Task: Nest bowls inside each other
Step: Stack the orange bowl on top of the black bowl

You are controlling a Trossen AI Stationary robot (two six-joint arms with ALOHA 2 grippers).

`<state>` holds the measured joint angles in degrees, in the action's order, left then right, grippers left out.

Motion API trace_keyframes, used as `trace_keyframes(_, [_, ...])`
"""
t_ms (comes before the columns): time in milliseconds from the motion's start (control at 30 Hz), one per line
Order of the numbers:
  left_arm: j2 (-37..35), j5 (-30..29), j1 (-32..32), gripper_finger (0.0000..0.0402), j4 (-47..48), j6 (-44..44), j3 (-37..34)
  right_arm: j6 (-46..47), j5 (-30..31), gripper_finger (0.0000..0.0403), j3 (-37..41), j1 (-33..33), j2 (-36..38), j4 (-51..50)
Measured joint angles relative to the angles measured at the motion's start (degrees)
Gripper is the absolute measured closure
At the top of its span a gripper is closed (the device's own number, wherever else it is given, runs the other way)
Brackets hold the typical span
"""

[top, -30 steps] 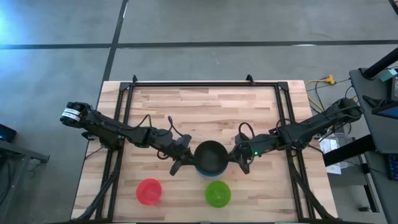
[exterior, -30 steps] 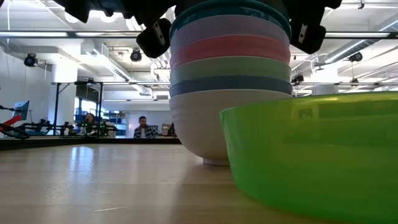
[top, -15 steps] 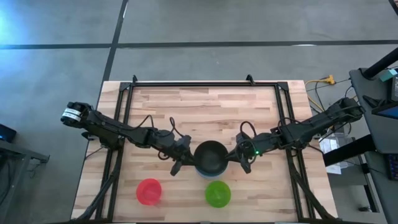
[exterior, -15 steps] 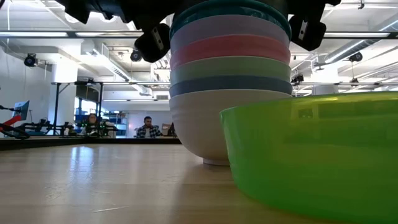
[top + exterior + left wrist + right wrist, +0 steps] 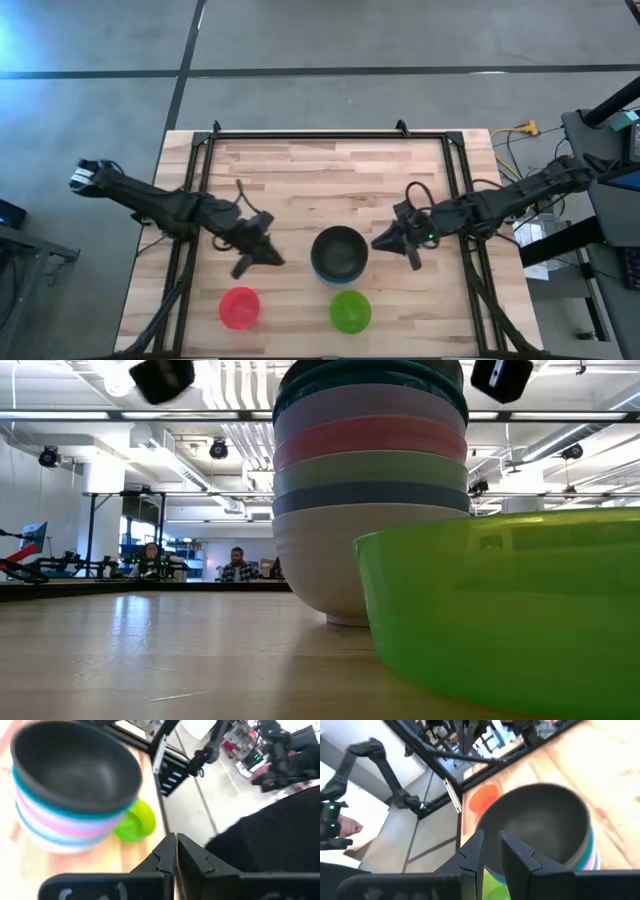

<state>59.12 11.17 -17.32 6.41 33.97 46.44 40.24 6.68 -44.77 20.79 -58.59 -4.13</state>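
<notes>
Black bowl [image 5: 339, 252] tops the stack — left gripper [image 5: 262, 256] clenched empty, right gripper [image 5: 391, 240] seemingly slightly parted, empty; next, red bowl [image 5: 239, 307] or green bowl [image 5: 350, 311].

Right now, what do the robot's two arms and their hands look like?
Both arms are dark, slim and jointed, with looping black cables. The left hand and right hand each end in two dark fingers. The left arm carries a white end piece; a green light glows near the right wrist.

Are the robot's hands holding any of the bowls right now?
No. The left gripper and right gripper hold nothing, each beside the bowl stack.
</notes>
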Motion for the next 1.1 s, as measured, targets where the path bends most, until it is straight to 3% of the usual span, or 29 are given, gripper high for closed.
trace_keyframes(233, [-5.5,-1.7,-10.2,0.0401,6.1,13.1,-2.0,-1.0,5.5,0.0349,0.0,0.1,5.3,-9.5])
trace_keyframes(433, [-0.9,0.3,-23.7,0.0402,1.8,37.0,-4.7,-0.6,8.3,0.0349,0.0,0.1,6.4,-13.7])
trace_keyframes(600, [2.9,3.7,-33.3,0.0402,4.2,48.8,-5.4,-1.7,8.9,0.0349,0.0,0.0,5.5,-14.1])
trace_keyframes(833, [6.2,-11.4,-40.1,0.0402,16.5,56.1,-4.4,-3.4,10.3,0.0349,0.0,-0.2,3.6,-15.4])
trace_keyframes(1100, [8.8,-12.6,-39.5,0.0393,18.3,56.7,-5.9,-3.7,10.2,0.0349,0.0,-0.5,2.4,-15.1])
